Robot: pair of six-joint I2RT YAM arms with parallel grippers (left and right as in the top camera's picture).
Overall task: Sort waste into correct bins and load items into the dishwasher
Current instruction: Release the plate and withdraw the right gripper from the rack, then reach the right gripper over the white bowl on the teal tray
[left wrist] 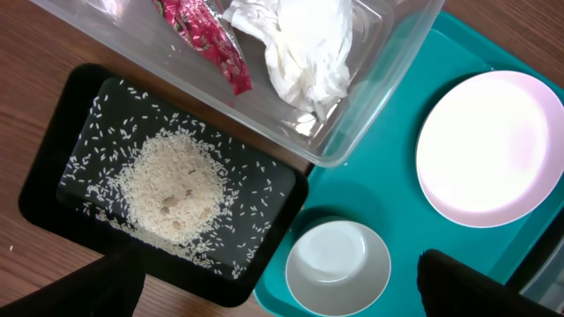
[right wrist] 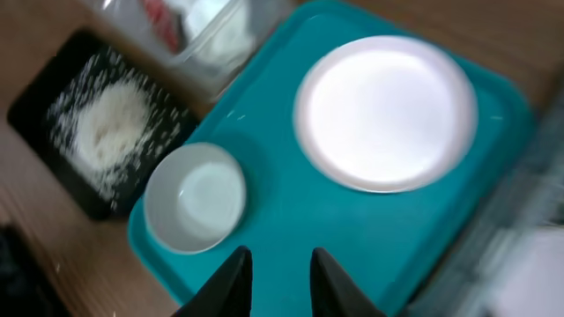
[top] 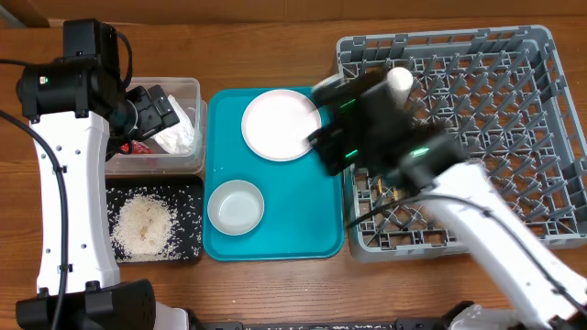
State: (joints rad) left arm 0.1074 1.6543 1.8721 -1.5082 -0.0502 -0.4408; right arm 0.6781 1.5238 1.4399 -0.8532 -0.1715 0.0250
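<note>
A pale pink plate and a pale greenish-white bowl sit on the teal tray. The clear tub holds the red wrapper and white napkin. Rice lies in the black tray. My left gripper hangs wide open and empty over the tub. My right gripper hovers above the tray near the plate, jaws slightly apart with nothing between them. The grey dish rack stands at the right.
The teal tray lies between the bins and the rack. A small cream cup shows in the rack behind my right arm. Thin wooden sticks lie in the rack's front left. Wooden table surrounds everything.
</note>
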